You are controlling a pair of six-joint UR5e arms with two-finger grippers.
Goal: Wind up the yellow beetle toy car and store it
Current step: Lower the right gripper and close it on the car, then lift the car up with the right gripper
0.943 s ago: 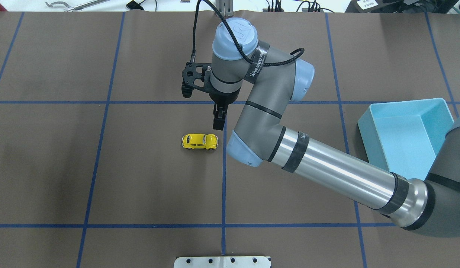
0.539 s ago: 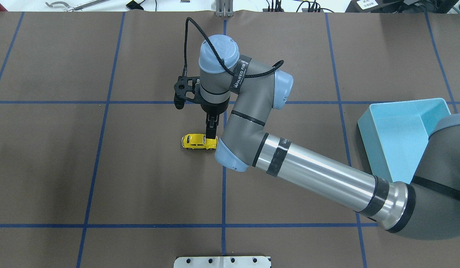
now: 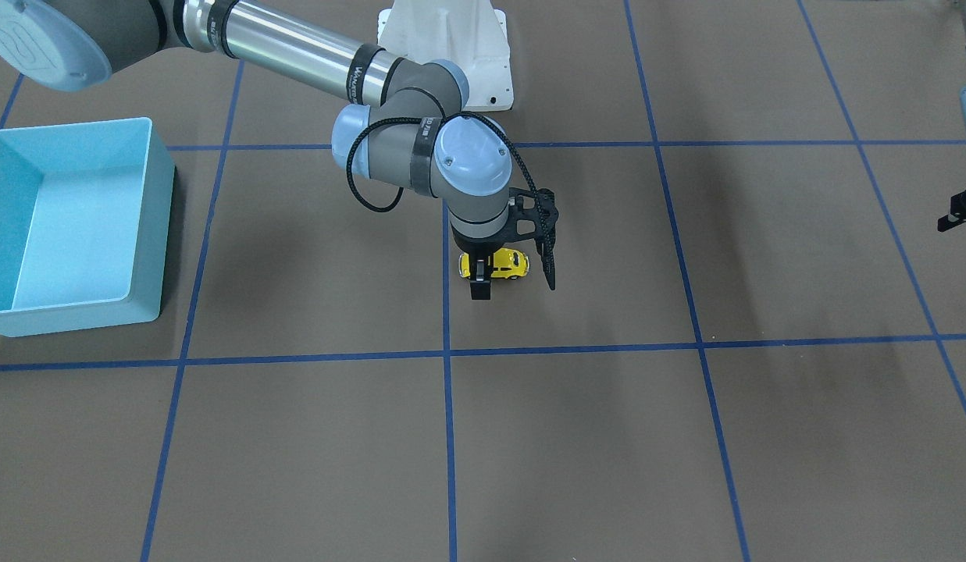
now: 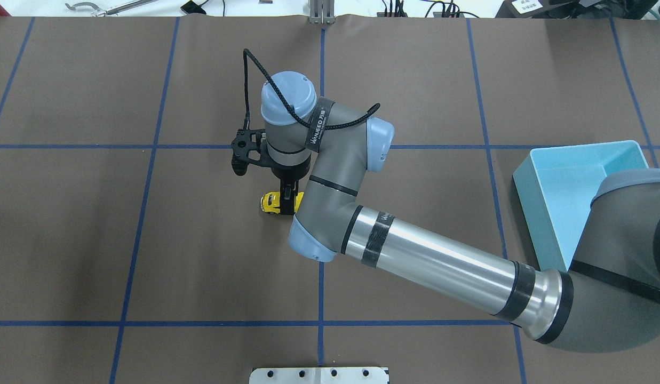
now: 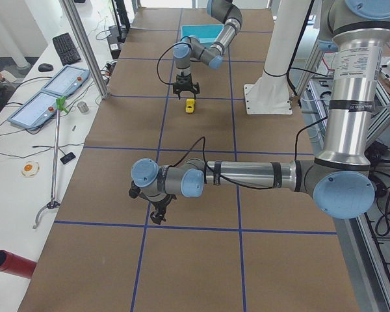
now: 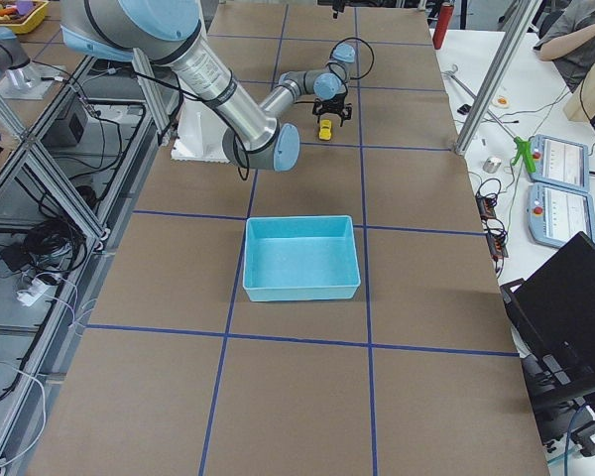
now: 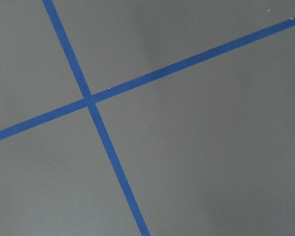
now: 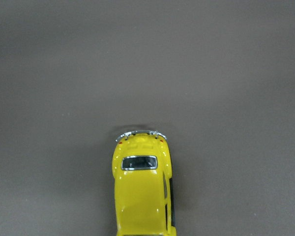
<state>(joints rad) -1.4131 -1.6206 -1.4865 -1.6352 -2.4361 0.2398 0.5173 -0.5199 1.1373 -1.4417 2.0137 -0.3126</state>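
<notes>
The yellow beetle toy car [image 4: 270,202] stands on its wheels on the brown mat near the table's middle, also seen in the front view [image 3: 514,264] and small in both side views [image 5: 190,106] [image 6: 324,130]. My right gripper [image 4: 288,200] is down over the car's right half, open, with one finger [image 3: 480,287] on the car's far-from-robot side and the other hidden behind it. The right wrist view looks down on the car's roof and rear window [image 8: 140,196]. My left gripper [image 5: 159,213] hovers over bare mat at the table's left end; it is open.
A light-blue bin [image 4: 570,208] sits at the table's right, partly under my right arm's elbow, and shows nothing inside [image 3: 76,226]. Blue tape lines grid the mat. The white robot base [image 3: 443,47] is at the near edge. Control pendants [image 5: 49,94] lie beyond the far edge.
My right arm has swung left and lowered. Its gripper went from hanging beyond the car's right end to sitting over the car. The car has not moved.
</notes>
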